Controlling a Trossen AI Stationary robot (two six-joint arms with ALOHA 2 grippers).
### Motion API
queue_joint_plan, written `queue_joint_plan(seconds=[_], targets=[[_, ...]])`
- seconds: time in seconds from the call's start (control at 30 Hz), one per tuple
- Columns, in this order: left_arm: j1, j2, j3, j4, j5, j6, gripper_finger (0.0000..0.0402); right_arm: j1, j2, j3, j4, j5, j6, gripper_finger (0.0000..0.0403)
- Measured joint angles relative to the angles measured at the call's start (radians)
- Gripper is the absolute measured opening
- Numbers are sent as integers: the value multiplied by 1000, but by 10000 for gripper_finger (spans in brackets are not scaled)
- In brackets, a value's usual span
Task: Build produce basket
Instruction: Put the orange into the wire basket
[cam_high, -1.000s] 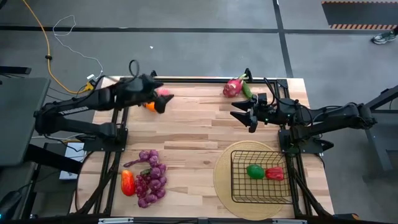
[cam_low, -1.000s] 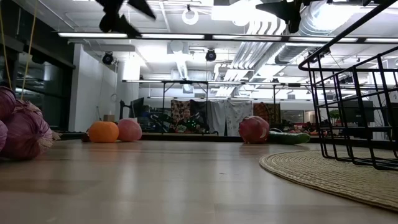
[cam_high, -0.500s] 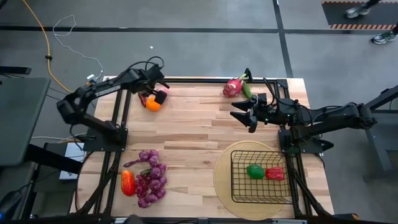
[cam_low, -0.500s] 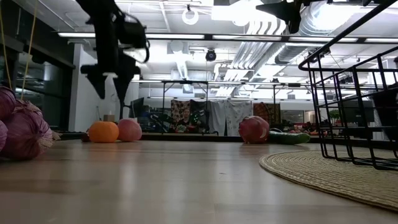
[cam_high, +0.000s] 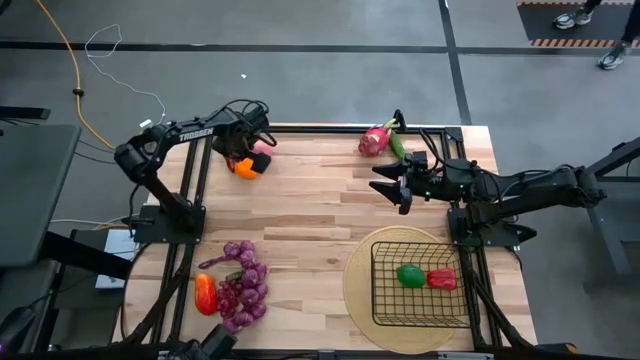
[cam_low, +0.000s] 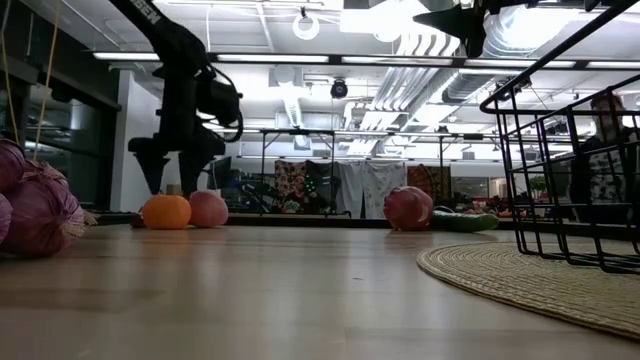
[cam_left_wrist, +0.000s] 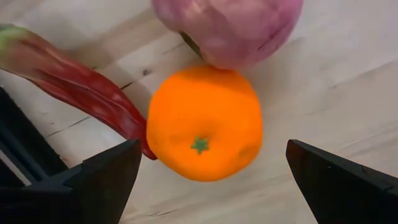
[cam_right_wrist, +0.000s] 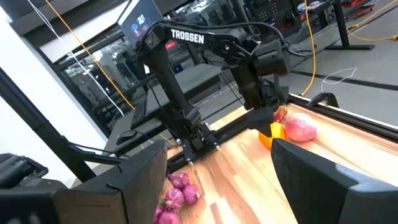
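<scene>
left fingers (cam_left_wrist: 211, 171) spread wide over orange (cam_left_wrist: 204, 123).

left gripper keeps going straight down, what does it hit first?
Most likely the orange: it lies centred between the open jaws of the left gripper, with nothing in between. The pink fruit and red chili lie just off that line.

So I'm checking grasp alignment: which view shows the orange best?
The left wrist view: the orange fills the frame between the open left pincer fingers. High view shows it small, part hidden; low view side-on; right wrist view barely.
</scene>
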Motion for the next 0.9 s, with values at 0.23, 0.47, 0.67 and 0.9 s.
queue_joint_plan(seconds=[0.23,0.47,0.67,0.9], targets=[[0,78,0,0,0,-2,390,0,0,0,1,0,0,277],[0,117,-1,1,16,-3,390,0,0,0,1,0,0,277],[-6,117,-1,8,21,7,386,0,0,0,1,0,0,277],[-27,84,-1,-2,32,49,321,0,0,0,1,0,0,277]])
